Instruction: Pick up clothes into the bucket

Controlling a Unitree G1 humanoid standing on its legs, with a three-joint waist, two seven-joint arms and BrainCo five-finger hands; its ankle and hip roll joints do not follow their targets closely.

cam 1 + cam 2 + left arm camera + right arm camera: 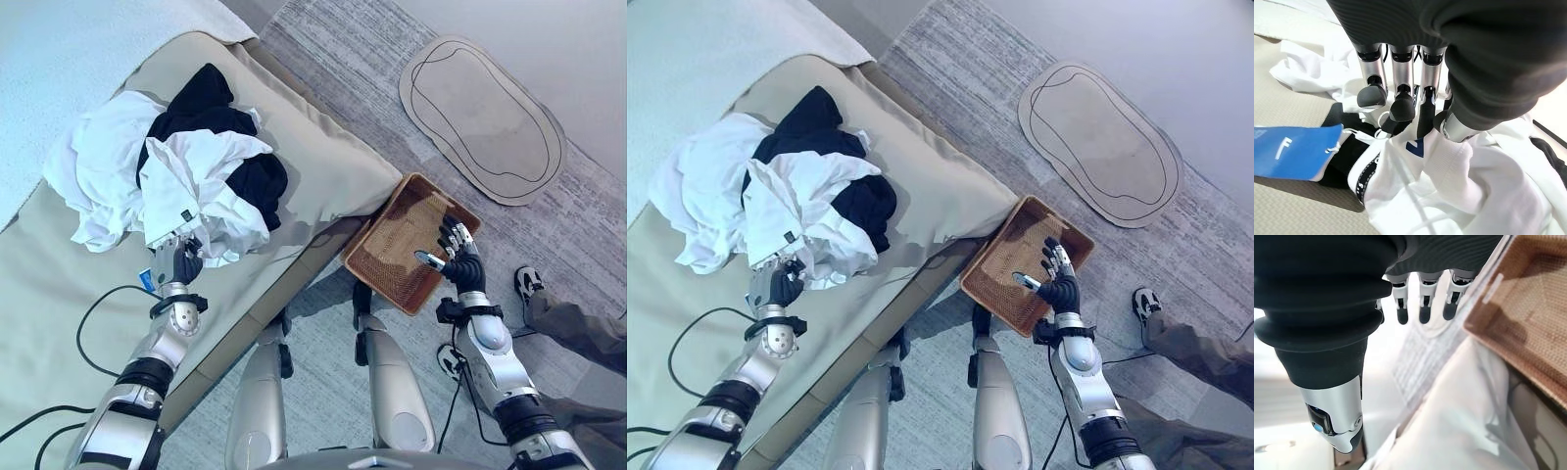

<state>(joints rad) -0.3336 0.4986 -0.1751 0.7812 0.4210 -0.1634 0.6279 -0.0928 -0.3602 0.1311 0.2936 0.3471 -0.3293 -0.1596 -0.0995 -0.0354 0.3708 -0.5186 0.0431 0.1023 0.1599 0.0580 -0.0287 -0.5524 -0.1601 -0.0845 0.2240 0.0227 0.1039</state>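
Note:
A heap of white clothes point(118, 171) and black clothes point(201, 103) lies on a beige cushion point(323, 162). My left hand point(178, 262) is at the heap's near edge. Its fingers point(1400, 105) and thumb curl onto a white garment point(1459, 181) with a black band, beside a blue tag point(1293, 152). A brown woven basket point(377, 217) stands empty on the floor to the right of the cushion. My right hand point(458, 257) hovers over the basket's near side, fingers point(1424, 311) straight and open, holding nothing.
An oval beige mat point(485, 117) lies on the grey carpet beyond the basket. A person's shoe point(529, 282) and trouser leg point(578, 331) are at the right edge, close to my right arm. A pale bedspread point(88, 49) borders the cushion at the far left.

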